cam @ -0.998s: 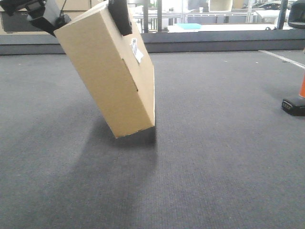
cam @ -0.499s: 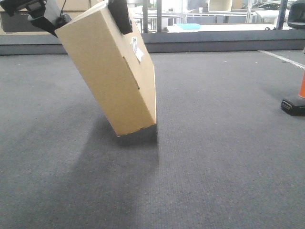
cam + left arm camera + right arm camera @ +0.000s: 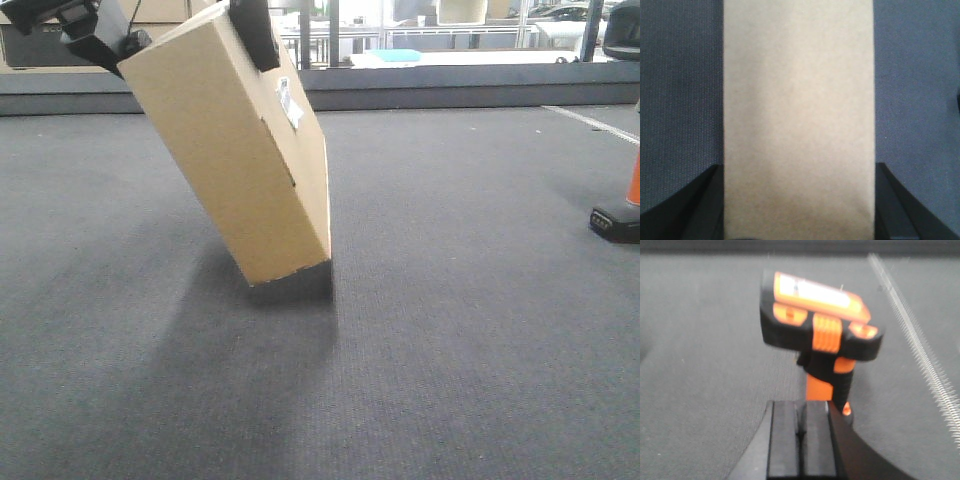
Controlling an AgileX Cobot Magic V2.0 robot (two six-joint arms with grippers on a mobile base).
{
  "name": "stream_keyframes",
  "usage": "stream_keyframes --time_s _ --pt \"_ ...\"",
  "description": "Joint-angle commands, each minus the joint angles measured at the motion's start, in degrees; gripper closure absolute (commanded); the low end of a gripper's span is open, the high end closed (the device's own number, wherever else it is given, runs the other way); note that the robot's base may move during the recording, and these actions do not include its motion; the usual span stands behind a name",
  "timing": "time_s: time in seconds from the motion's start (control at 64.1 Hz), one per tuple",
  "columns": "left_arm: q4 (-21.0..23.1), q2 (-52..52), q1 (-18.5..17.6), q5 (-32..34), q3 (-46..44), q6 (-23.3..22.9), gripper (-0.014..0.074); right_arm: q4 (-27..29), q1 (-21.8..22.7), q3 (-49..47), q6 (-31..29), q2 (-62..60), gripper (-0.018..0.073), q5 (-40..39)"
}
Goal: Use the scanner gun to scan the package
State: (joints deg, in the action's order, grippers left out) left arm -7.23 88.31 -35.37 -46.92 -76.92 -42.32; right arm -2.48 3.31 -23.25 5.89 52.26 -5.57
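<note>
The package (image 3: pixel 235 150) is a plain light-brown box that hangs tilted, its top toward the upper left. Its low corner is at or just above the grey carpet. A small white label (image 3: pixel 290 104) shows on its right face. My left gripper (image 3: pixel 185 45) is shut on the package's top end, and in the left wrist view the package (image 3: pixel 798 115) fills the space between the two dark fingers (image 3: pixel 702 210). The scanner gun (image 3: pixel 820 327) stands just beyond my right gripper (image 3: pixel 802 407), whose pads are shut together. Its black foot (image 3: pixel 615 222) shows at the far right.
Grey carpet (image 3: pixel 450 330) covers the floor. A low dark ledge (image 3: pixel 450 90) runs along the back, with tables and frames behind it. A pale strip (image 3: pixel 925 355) crosses the carpet right of the scanner gun.
The package has drifted a little to the right in my left gripper, with its tilt barely altered. The scanner gun's foot has not moved.
</note>
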Motion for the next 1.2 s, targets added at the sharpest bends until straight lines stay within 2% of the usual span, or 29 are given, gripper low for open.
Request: stream_keyframes --time_s 0.0,0.109,0.359,0.499,0.593,0.686,0.749,0.858,0.905,1.185 --pt "0.4 -0.4 0.4 1.5 -0.5 0.1 0.0708 0.1 0.0 1.7 0.0 4.2 0.072 -9.5" --pt "0.5 -0.4 0.4 1.5 -0.5 0.1 0.0708 0.1 0.0 4.6 0.0 8.2 0.0721 -19.1" --pt "0.7 -0.4 0.4 1.5 -0.5 0.1 0.0708 0.3 0.0 8.1 0.1 16.7 0.0721 -35.7" --pt "0.7 -0.4 0.4 1.5 -0.5 0.1 0.0708 6.7 0.0 10.3 0.2 22.0 0.0721 -49.1" --pt "0.7 -0.4 0.4 1.6 -0.5 0.1 0.0708 7.8 0.0 10.9 0.2 24.9 0.0721 -51.5" --pt "0.7 -0.4 0.4 1.8 -0.5 0.1 0.0708 3.1 0.0 11.4 0.2 26.7 0.0721 -54.9" --pt "0.7 -0.4 0.4 1.8 -0.5 0.1 0.0708 2.9 0.0 11.4 0.2 27.8 0.0721 -56.2" --pt "0.7 -0.4 0.4 2.5 -0.5 0.1 0.0708 7.5 0.0 11.5 0.3 30.5 0.0721 -62.3" --pt "0.7 -0.4 0.4 2.9 -0.5 0.1 0.0708 7.8 0.2 11.5 0.3 31.4 0.0721 -64.2" --pt "0.7 -0.4 0.4 3.0 -0.5 0.1 0.0708 3.5 3.8 12.0 0.6 37.3 0.0721 -64.4"
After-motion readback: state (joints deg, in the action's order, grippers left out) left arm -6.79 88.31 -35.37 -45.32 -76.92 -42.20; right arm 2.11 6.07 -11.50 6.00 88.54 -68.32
